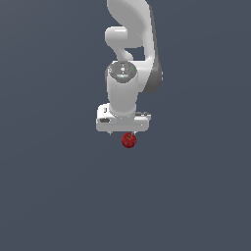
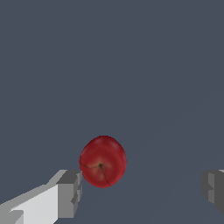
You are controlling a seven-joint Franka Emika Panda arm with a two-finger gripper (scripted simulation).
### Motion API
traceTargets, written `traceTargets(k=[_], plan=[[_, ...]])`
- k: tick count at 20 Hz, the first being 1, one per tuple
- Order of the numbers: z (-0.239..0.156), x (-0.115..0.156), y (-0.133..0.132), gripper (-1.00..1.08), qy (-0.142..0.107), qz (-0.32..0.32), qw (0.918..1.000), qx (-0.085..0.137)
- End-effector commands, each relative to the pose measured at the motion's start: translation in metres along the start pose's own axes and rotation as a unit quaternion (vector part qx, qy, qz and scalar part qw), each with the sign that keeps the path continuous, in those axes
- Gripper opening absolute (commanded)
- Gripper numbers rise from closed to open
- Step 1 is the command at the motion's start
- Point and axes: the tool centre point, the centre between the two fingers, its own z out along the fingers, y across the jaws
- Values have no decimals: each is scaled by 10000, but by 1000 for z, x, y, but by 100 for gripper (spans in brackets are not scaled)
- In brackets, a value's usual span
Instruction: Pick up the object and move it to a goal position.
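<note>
The object [image 1: 129,140] is a small dark red apple-like ball with a dimple, resting on the plain grey surface. My white gripper [image 1: 122,131] hangs just above it, pointing down. In the wrist view the object [image 2: 103,161] lies between the wide-apart fingers, close to one grey fingertip [image 2: 70,192] and far from the other [image 2: 213,188]. The gripper [image 2: 142,190] is open and neither finger touches the ball.
The white arm [image 1: 130,44] rises behind the gripper toward the top of the exterior view. Only the uniform grey floor [image 1: 59,196] surrounds the ball; no other objects or goal marker show.
</note>
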Motion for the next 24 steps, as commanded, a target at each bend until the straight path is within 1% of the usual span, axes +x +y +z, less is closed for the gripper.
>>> traceTargets(k=[1, 9, 14, 19, 24], plan=[[0, 0, 0, 100, 0, 0, 10000, 0], [-3, -2, 9, 100, -87, -112, 9999, -88], [-2, -2, 9, 100, -87, -99, 9999, -88], [1, -3, 7, 100, -74, 70, 9999, -77], [7, -5, 2, 100, -48, 397, 9992, -52]])
